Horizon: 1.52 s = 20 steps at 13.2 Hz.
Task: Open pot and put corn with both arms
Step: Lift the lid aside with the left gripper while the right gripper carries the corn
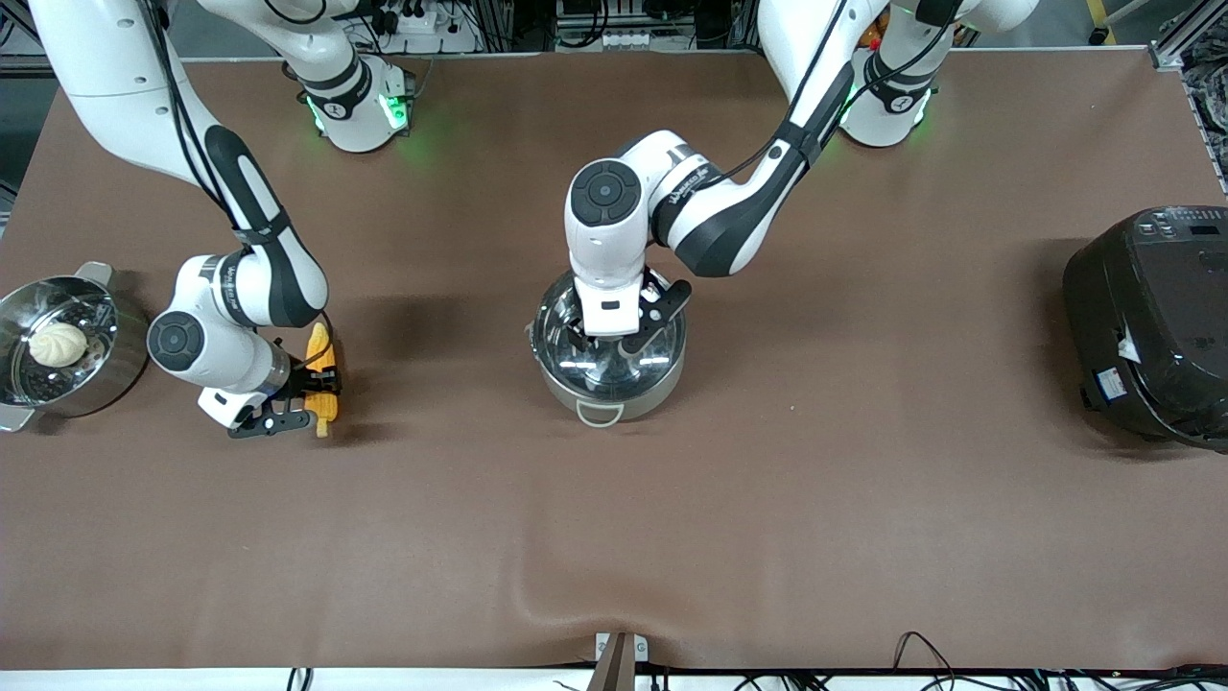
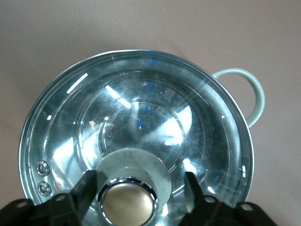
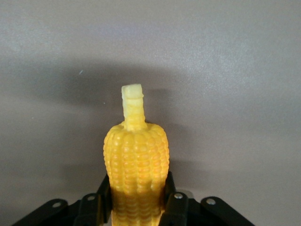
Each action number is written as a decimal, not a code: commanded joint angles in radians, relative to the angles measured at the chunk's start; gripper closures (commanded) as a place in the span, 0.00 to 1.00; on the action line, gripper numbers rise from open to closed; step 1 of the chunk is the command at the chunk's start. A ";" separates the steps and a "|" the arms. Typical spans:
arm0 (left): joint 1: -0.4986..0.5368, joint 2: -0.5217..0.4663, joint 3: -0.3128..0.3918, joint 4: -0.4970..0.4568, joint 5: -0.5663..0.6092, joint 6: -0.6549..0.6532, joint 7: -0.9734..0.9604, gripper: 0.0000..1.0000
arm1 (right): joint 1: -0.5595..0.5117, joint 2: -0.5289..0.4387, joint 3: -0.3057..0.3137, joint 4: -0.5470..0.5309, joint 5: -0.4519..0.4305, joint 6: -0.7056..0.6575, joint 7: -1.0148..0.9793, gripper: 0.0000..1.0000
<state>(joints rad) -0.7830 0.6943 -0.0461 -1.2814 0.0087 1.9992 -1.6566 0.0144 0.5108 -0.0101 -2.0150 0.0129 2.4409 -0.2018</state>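
The steel pot (image 1: 574, 392) stands mid-table with its glass lid (image 1: 657, 357) on. My left gripper (image 1: 608, 338) is open right over the lid. In the left wrist view its fingers (image 2: 87, 189) stand on either side of the copper-toned knob (image 2: 129, 203) with a gap on each side; the gripper (image 2: 140, 194) holds nothing. A pale loop handle (image 2: 244, 94) shows at the pot's rim. My right gripper (image 1: 309, 393) is shut on the yellow corn (image 1: 323, 363), low at the table toward the right arm's end. In the right wrist view the corn (image 3: 136, 153) sits between the fingers (image 3: 173, 203), stub pointing away.
A steel steamer pot (image 1: 104, 372) with a white bun (image 1: 58, 344) stands beside the right gripper at the table's edge. A large black cooker (image 1: 1151, 326) stands at the left arm's end. Brown mat (image 1: 767, 537) covers the table.
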 commanded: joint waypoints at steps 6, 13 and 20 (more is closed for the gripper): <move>-0.001 -0.012 0.003 0.004 -0.001 -0.033 -0.025 1.00 | 0.039 -0.115 0.004 0.027 -0.008 -0.175 -0.035 1.00; 0.100 -0.255 0.011 0.002 0.013 -0.301 0.064 1.00 | 0.215 -0.158 0.009 0.169 0.009 -0.419 0.255 1.00; 0.485 -0.377 0.005 -0.096 0.010 -0.418 0.677 1.00 | 0.534 -0.049 0.009 0.471 0.053 -0.531 0.718 1.00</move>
<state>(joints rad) -0.3894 0.3390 -0.0237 -1.3245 0.0144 1.5689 -1.1275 0.4919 0.3775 0.0112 -1.6575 0.0531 1.9329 0.4216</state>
